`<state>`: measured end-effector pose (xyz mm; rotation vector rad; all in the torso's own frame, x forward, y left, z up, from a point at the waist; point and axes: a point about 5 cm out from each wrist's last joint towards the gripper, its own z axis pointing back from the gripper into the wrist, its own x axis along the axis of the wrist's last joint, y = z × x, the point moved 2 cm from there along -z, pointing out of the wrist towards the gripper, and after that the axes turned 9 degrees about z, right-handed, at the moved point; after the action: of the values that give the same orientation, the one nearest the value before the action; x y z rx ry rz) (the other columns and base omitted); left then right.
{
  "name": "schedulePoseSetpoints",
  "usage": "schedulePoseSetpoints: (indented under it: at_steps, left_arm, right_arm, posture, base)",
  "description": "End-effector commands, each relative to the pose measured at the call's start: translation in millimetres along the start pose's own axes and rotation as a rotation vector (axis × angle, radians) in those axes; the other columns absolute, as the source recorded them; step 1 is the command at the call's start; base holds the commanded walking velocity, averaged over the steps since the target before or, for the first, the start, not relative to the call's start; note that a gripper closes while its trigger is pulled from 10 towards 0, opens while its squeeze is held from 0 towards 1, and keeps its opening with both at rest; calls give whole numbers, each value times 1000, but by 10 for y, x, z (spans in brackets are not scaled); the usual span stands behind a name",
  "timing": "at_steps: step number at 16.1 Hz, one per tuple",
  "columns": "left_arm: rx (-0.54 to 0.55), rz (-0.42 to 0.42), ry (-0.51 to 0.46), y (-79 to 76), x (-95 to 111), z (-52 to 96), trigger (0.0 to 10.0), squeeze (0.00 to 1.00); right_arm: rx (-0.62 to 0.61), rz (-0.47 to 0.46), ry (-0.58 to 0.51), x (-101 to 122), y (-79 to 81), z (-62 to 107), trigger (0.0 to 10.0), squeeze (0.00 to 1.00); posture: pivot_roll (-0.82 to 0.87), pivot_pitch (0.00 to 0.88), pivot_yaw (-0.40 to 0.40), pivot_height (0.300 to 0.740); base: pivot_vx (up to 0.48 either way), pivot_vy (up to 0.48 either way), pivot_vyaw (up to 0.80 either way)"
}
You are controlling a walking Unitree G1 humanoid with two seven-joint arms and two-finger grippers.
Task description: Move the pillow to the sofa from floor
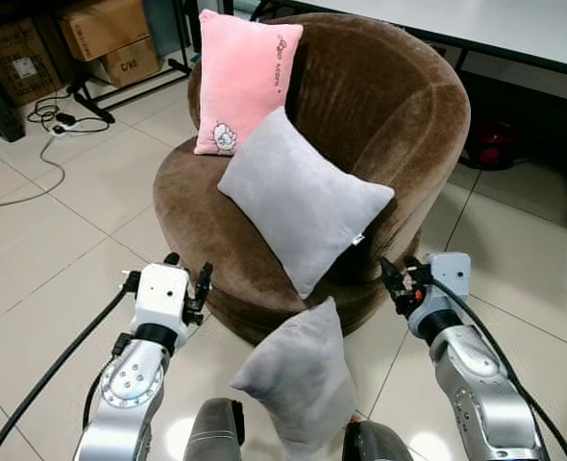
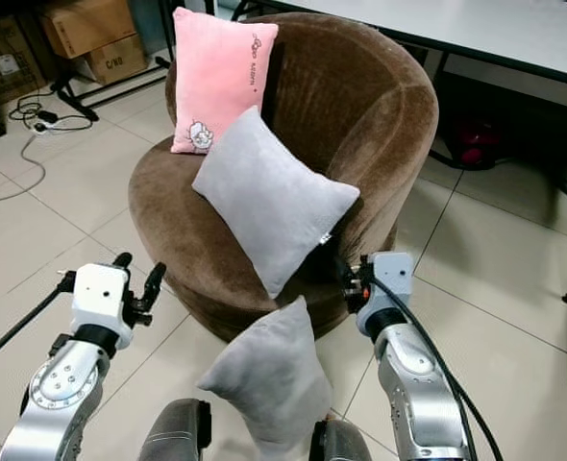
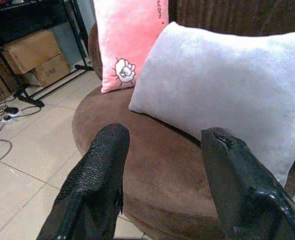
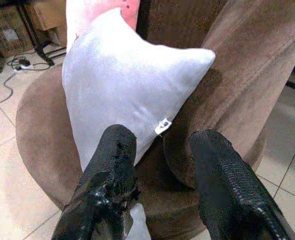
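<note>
The left gripper [image 1: 189, 279] was open and held nothing. It hung low, just in front of the brown sofa [image 1: 380, 106]. The right gripper [image 1: 395, 279] was open too, with nothing in it, close to the sofa's other side. Between the two arms, a grey pillow [image 1: 298, 382] stood on the tiled floor [image 1: 62, 250], leaning on the sofa's front. Another grey pillow [image 1: 306, 199] and a pink pillow [image 1: 240, 77] sat on the sofa.

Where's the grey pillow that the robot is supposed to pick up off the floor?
The grey floor pillow stands on the tiles at the foot of the brown sofa, between the left gripper and right gripper.
</note>
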<state>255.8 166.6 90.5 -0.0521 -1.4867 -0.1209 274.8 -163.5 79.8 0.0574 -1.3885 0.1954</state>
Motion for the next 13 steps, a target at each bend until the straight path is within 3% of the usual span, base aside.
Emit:
schedulePoseSetpoints:
  at_steps: [1, 7, 13]
  left_arm:
    - [5, -12, -12, 20, 15, -20, 10000, 0]
    - [46, 4, -21, 108, -10, 49, 10000, 0]
    - [72, 15, -27, 81, -36, 105, 10000, 0]
  right_arm:
    - [-33, -7, -48, 108, -61, -7, 10000, 0]
    - [-42, 21, -64, 142, -139, 17, 10000, 0]
    - [-1, 49, -52, 152, -96, -8, 10000, 0]
  posture:
    - [66, 0, -2, 676]
    - [65, 0, -27, 731]
    - [76, 0, -68, 740]
  base:
    - [0, 0, 0]
    - [0, 0, 0]
    - [0, 0, 0]
